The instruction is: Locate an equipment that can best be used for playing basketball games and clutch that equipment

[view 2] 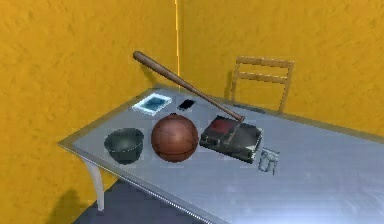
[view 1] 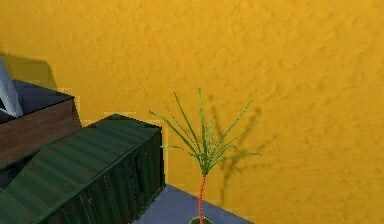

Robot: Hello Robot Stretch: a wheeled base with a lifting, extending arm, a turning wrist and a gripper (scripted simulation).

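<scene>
A brown-orange basketball (view 2: 174, 138) rests on the grey table (view 2: 300, 185) in the arm side view, left of the table's middle. A wooden baseball bat (view 2: 185, 84) slants behind and above the ball, its far end resting on a dark book (view 2: 230, 135) just right of the ball.
On the table also sit a dark green bowl (view 2: 124, 144), a small framed tablet (view 2: 154, 102), a black phone (view 2: 186, 104) and a small metal item (view 2: 268, 160). A wooden chair (view 2: 262, 82) stands behind it. The forward view has a green cabinet (view 1: 95, 180), a potted plant (view 1: 204, 155) and an orange wall (view 1: 290, 70).
</scene>
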